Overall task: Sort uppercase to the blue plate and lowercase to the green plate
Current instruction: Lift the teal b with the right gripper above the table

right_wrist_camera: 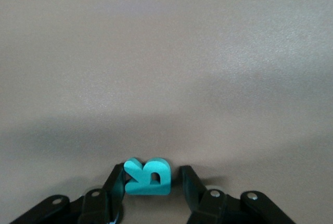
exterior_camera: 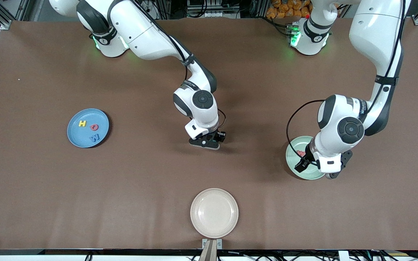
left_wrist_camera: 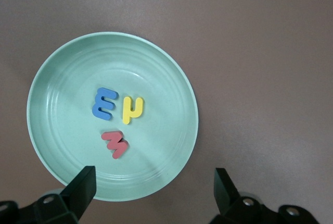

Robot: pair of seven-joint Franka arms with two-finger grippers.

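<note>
The teal uppercase letter lies on the bare table mid-table between the fingers of my right gripper. One finger touches it and a small gap shows at the other. In the front view the right gripper hides it. The blue plate, toward the right arm's end, holds a yellow H, a red Q and a blue letter. My left gripper hangs open over the green plate, which holds a blue rounded letter, a yellow hooked letter and a red w.
A cream plate with nothing on it sits close to the table edge nearest the front camera, nearer than the right gripper. In the front view the left gripper covers part of the green plate.
</note>
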